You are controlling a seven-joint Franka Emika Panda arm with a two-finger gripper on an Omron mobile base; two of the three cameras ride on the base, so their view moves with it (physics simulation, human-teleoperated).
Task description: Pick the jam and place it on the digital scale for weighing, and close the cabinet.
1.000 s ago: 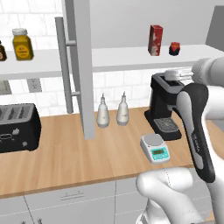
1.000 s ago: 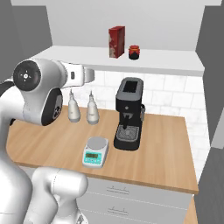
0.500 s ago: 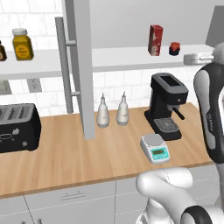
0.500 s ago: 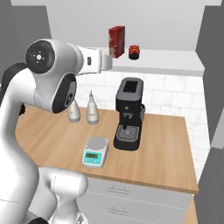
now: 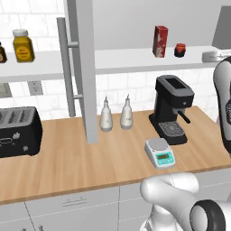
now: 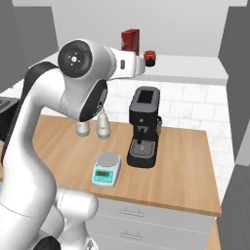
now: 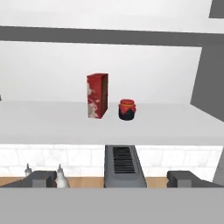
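The jam (image 7: 127, 109) is a small dark jar with a red lid, standing upright on the cabinet's white shelf (image 7: 175, 122) just right of a tall red carton (image 7: 97, 101). My gripper (image 7: 113, 178) is open at shelf height, level with the jar and still short of it, with nothing between its fingers. In the right base view the gripper (image 6: 142, 65) sits close beside the jam (image 6: 149, 57). The digital scale (image 5: 160, 152) lies on the wooden counter in front of the coffee machine, its plate bare. The cabinet door (image 5: 85, 67) stands open, edge-on.
A black coffee machine (image 5: 171, 108) stands directly under my hand. Two white bottles (image 5: 116, 115) stand near the wall, a black toaster (image 5: 18, 131) sits at the far left, and an amber jar (image 5: 22, 45) is on the left shelf. Another grey door (image 6: 237, 73) hangs open on the right.
The arm has lifted the hand from coffee-machine height up to the shelf and swung it toward the jam. The jam, the scale and the doors have not moved.
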